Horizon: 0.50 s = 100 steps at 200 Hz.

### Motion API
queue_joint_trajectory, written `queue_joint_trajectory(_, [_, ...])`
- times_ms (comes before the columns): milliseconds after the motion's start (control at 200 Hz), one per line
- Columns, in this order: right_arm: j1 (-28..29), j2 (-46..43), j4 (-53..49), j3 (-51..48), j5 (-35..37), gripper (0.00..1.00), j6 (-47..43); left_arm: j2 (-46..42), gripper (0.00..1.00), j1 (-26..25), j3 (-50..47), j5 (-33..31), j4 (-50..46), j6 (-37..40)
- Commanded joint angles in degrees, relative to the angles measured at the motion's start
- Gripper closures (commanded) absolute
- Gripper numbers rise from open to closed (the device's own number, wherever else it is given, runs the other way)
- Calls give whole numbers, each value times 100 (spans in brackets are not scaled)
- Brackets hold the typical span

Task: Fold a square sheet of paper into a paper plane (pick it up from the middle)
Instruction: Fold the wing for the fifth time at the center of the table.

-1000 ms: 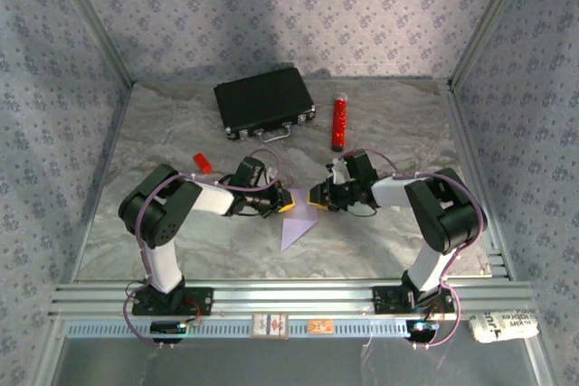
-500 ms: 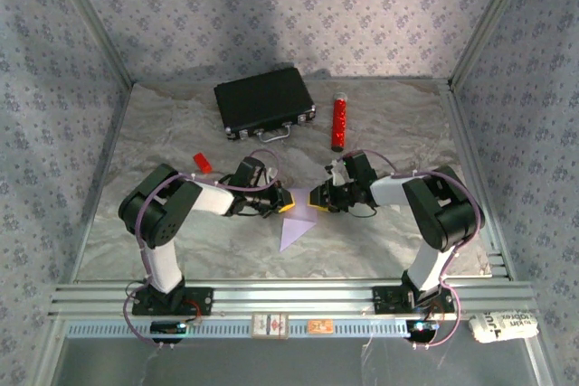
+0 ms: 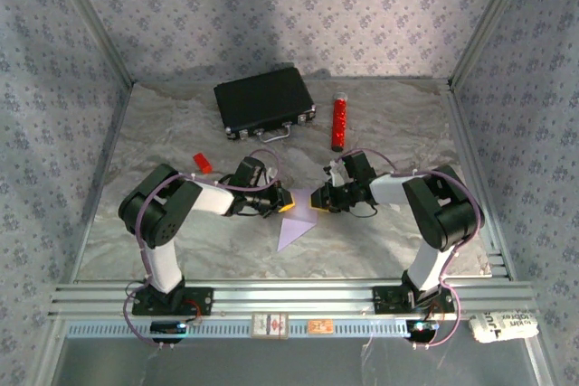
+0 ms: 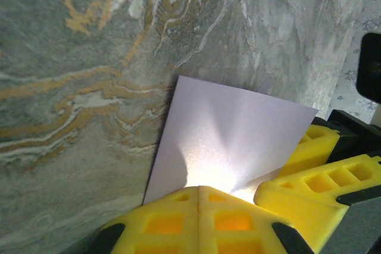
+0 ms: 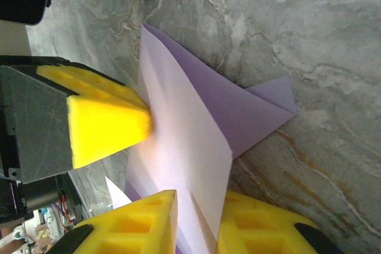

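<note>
Near the middle of the table [image 3: 389, 133], between the two arms, we see the square sheet of paper [image 3: 294, 230]. It is pale lilac and folded into a triangle, and its sharp tip points toward the arm bases. The left gripper [image 3: 286, 202] is at the upper left edge of the sheet. From the left wrist camera its yellow pads are pressed tightly together [image 4: 198, 191], and the paper [image 4: 232, 129] comes out from between them, so this claw is closed on the sheet. The right gripper [image 3: 317, 198] is at the upper right edge, close to the left one. From the right wrist camera its two yellow fingers [image 5: 196, 206] stand a little apart with a layer of the paper [image 5: 190, 135] passing between them. We cannot tell if they press the paper or only stand around it. In that same view one folded flap lies low on the grey marbled surface and another layer rises toward the fingers. Farther back on the table are a black case [image 3: 264, 101] and, to its right, a red cylinder [image 3: 338, 122]. A small red block [image 3: 202, 163] lies to the left of the left arm's wrist, well apart from the paper.
</note>
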Motion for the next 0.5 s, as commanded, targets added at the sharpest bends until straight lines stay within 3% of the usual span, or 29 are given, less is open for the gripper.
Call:
queue_joint_trajectory(0, [-8,-244,-351,15,71,79,-326,59,95,24,-89,-60,-186,1])
queue_joint_trajectory(495, [170,-63,-101,81,-18,73,-231,63,95,51,-155,-29,-39,-79])
